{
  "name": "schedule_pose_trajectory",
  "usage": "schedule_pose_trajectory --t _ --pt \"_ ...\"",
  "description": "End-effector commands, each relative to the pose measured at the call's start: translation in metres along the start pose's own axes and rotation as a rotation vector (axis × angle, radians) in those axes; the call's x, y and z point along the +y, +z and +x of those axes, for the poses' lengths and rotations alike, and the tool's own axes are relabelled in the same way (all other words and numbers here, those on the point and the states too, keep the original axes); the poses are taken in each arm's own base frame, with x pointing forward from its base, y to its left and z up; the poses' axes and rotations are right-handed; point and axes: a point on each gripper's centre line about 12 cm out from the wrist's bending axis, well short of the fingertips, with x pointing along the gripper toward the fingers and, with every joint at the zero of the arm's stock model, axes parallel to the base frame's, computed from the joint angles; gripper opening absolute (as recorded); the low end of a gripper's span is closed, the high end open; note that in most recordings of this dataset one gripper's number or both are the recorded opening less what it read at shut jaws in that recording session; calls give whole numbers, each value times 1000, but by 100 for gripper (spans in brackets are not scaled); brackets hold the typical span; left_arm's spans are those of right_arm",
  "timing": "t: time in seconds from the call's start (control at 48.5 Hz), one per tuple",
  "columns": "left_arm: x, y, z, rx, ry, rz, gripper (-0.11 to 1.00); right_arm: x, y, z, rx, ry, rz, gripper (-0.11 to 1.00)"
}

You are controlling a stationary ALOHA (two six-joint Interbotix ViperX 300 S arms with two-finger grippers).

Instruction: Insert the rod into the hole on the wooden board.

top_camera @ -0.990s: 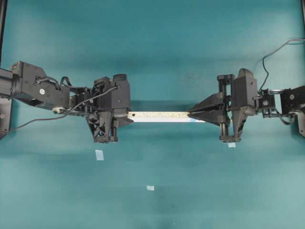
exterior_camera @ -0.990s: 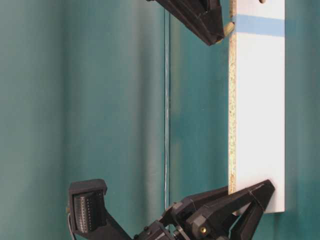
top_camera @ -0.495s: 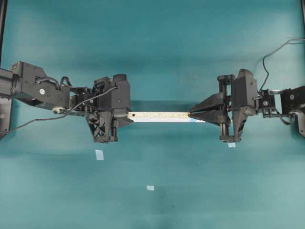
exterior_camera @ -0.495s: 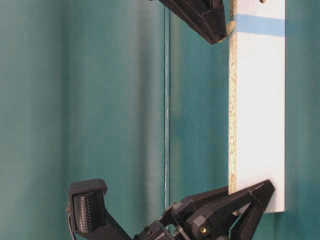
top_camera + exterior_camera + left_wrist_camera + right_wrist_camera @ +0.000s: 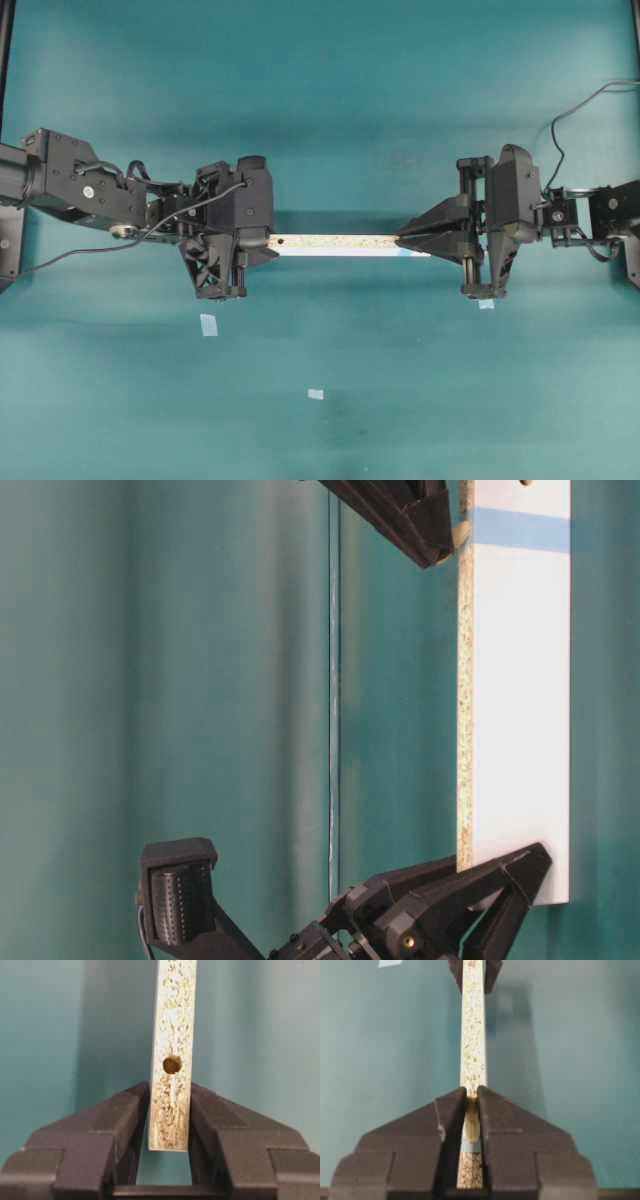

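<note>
We see the left hand (image 5: 262,243) closed on the left end of the wooden board (image 5: 335,243), its fingers (image 5: 120,1115) pressing both flat faces, speckled edge turned up. In the left wrist view a small round hole in that edge sits just past the fingers, bare wood around it. The board runs level between the two arms, held above the teal table (image 5: 330,90). At its right end the right hand (image 5: 402,240) is clamped on the rod (image 5: 472,1122), which lies between its fingers (image 5: 451,1110) right over the board's speckled edge by the light-blue patch (image 5: 470,1146). In the table-level view the rod tip (image 5: 462,530) touches the board edge at the blue band. The hole under the rod is hidden by rod and fingers; we cannot tell how deep the rod sits. Small pale tape squares (image 5: 208,324) lie on the table nearer to us.
</note>
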Motion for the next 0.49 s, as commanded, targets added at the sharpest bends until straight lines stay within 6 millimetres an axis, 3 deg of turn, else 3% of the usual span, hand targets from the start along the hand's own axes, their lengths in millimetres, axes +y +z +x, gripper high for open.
schedule_pose_trajectory --t 0.0,0.474 --pt "-2 11 -5 -35 -4 10 38 1 7 -2 -17 -5 10 10" --pt "-2 11 -5 -34 -4 10 38 1 8 -15 20 -16 11 10"
